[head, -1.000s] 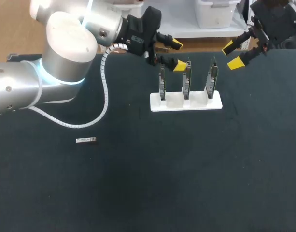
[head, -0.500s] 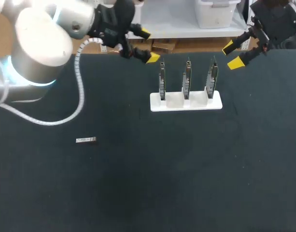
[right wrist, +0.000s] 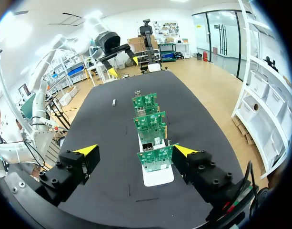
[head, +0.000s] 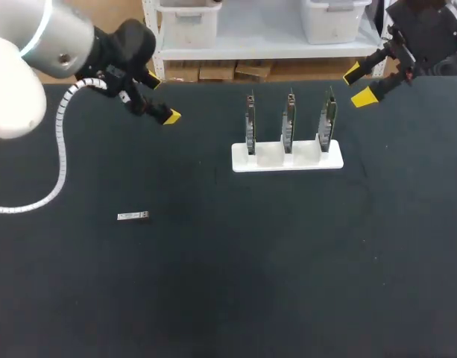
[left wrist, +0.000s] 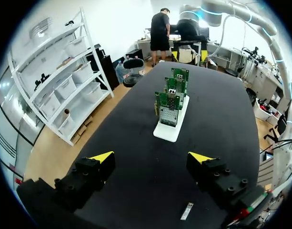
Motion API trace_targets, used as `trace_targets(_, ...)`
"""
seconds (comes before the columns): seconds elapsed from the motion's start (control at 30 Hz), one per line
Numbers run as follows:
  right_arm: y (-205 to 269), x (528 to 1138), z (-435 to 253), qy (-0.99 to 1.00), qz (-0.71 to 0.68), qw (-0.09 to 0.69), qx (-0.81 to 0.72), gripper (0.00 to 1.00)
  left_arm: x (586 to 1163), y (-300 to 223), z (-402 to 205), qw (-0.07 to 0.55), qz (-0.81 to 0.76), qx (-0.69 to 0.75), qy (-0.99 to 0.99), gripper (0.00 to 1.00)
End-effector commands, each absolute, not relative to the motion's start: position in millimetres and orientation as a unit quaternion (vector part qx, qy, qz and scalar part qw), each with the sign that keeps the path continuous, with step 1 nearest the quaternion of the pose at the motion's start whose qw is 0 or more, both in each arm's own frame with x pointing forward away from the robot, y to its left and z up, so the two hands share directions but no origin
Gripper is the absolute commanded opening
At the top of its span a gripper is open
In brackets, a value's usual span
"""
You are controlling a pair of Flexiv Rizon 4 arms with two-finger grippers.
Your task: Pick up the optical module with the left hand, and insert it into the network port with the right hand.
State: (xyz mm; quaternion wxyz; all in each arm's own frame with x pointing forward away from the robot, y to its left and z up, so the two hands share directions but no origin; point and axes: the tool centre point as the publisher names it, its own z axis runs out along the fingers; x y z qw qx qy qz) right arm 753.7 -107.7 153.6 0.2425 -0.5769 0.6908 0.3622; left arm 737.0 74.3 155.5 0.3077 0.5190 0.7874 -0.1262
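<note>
Head view: small metal module (head: 133, 216) flat on table (head: 228, 283), well apart from board rack (head: 288, 158). Left gripper (head: 162, 100) wide open, empty, hovering beyond it; right gripper (head: 358, 85) open, empty too. Probably light, rigid, slick: pinch across long sides.

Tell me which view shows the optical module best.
The head view: the module lies whole on the bare table, seen from above, apart from everything else. The left wrist view shows it small, by the open left gripper. The right wrist view shows only a far speck beyond the boards.
</note>
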Motion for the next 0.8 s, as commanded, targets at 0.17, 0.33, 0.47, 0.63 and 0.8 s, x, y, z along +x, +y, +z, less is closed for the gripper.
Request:
trace_targets(0.17,-107,753,154,0.691,0.361,0.243,-0.577,1.00,739,72,159,0.288,-0.115,0.522,0.794,1.00)
trace_targets(0.33,-107,753,154,0.691,0.361,0.243,-0.577,1.00,739,72,159,0.288,-0.115,0.522,0.794,1.00)
trace_targets(0.47,-107,753,154,0.691,0.361,0.243,-0.577,1.00,739,72,159,0.288,-0.115,0.522,0.794,1.00)
trace_targets(0.63,-107,753,154,0.691,0.361,0.243,-0.577,1.00,730,70,151,0.284,-0.112,0.571,0.762,1.00)
trace_targets(0.8,-107,753,154,0.691,0.361,0.243,-0.577,1.00,724,108,126,0.262,-0.084,0.565,0.778,1.00)
